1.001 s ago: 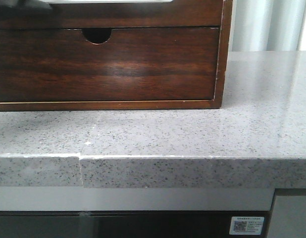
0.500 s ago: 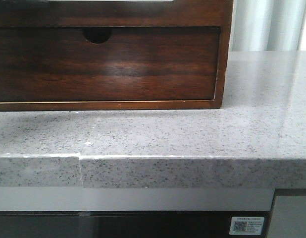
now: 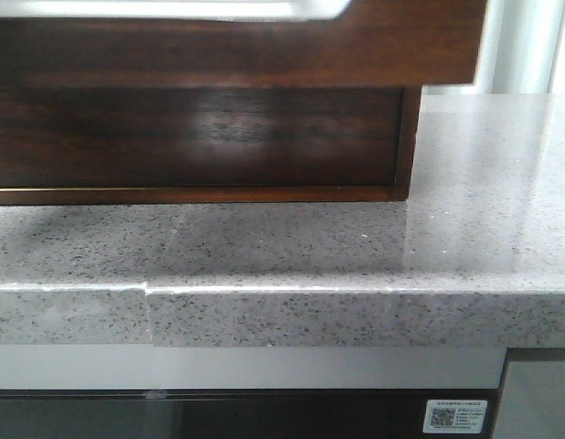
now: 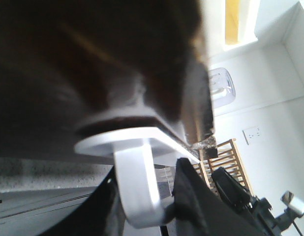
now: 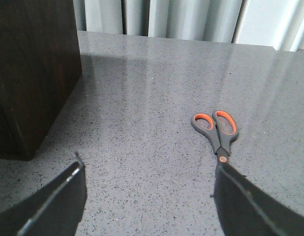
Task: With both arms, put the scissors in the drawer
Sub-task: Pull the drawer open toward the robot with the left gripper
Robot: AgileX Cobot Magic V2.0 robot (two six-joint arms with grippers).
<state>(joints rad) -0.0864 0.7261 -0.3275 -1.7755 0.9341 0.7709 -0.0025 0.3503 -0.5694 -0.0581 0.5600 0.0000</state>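
Your right tool (image 5: 147, 196) hung over the grey speckled table (image 5: 157, 88) with its two dark fingers (image 5: 53, 201) spread wide and nothing between them. The scissors (image 5: 217, 130), grey with orange-lined handles, lay flat on the table ahead of that tool, shut, the blade end just at the tip of one finger; whether finger and blade touched could not be told. The dark wooden cabinet (image 5: 31, 73) stood on the table well apart from the scissors.

Your left tool (image 4: 157, 196) was seen at close range only. A white curved finger (image 4: 137, 187) sat hooked against the underside of a dark wooden edge, with a black part beside it; you could not tell from this view whether the tool was spread or pressed together.

In the front view the drawer (image 3: 264, 50) stood pulled out from the cabinet toward the camera, its glossy brown front overhanging the lower drawer front (image 3: 200, 137), white showing in the cutout along its top edge.
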